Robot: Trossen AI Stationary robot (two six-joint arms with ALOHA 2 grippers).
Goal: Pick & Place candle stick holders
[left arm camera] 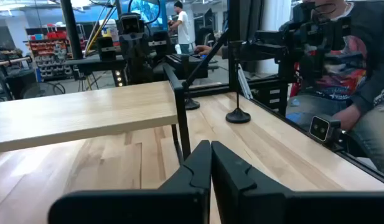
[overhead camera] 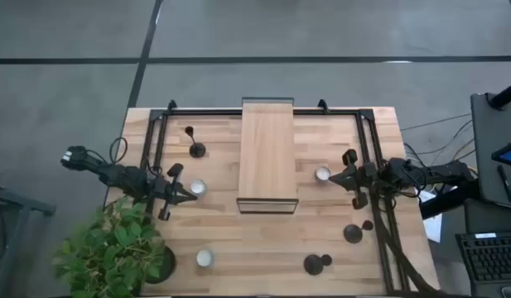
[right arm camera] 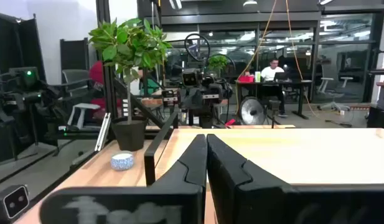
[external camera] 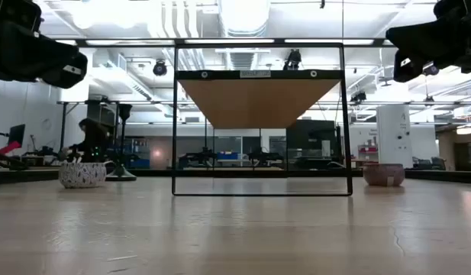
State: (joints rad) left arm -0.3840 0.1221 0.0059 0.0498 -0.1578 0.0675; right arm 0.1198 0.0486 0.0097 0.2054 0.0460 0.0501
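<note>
Three matt black candle stick holders stand on their disc bases on the wooden table. One holder (overhead camera: 195, 149) is at the far left. Two holders (overhead camera: 353, 233) (overhead camera: 314, 264) are at the near right, and both also show in the left wrist view (left arm camera: 238, 115) (left arm camera: 192, 104). My left gripper (overhead camera: 185, 192) is shut and empty, held above the table's left part beside a small white cup (overhead camera: 197, 188). My right gripper (overhead camera: 338, 175) is shut and empty, held above the right part beside another white cup (overhead camera: 323, 174). The shut fingers show in each wrist view (left arm camera: 210, 158) (right arm camera: 206, 152).
A raised wooden shelf on a black frame (overhead camera: 267, 153) stands across the table's middle. A third white cup (overhead camera: 204, 258) and a potted plant (overhead camera: 114, 248) are at the near left. A black rail frame (overhead camera: 160, 124) runs along the table's sides. A person sits beyond the near edge.
</note>
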